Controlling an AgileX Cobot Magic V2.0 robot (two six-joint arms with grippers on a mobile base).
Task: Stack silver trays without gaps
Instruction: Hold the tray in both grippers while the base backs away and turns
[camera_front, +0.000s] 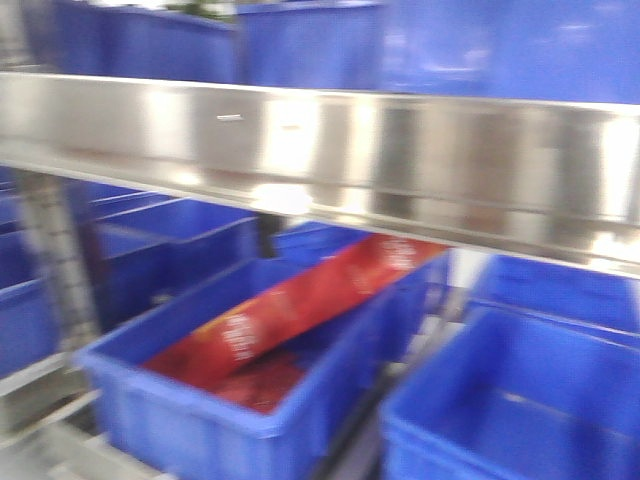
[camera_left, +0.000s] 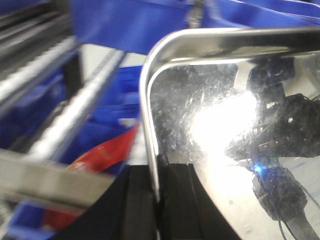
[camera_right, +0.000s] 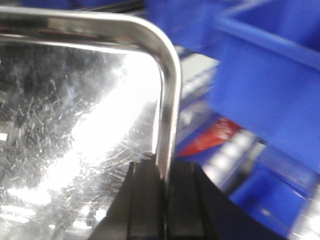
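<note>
In the left wrist view a silver tray (camera_left: 210, 110) fills the right half, shiny and scratched, with a rounded far-left corner. My left gripper (camera_left: 157, 200) is shut on its left rim, one black finger on each side of the thin edge. The right wrist view shows a silver tray (camera_right: 75, 125) with a rounded far-right corner, and my right gripper (camera_right: 164, 180) is shut on its right rim in the same way. Only one tray shows in each wrist view. The front view shows neither a tray nor a gripper.
A long brushed-steel panel (camera_front: 400, 150) with a screw head crosses the front view. Deep blue bins (camera_front: 520, 400) stand in rows below and behind it. One bin (camera_front: 180, 410) holds red packets (camera_front: 300, 310). Steel shelf rails (camera_left: 75, 115) run left of the tray.
</note>
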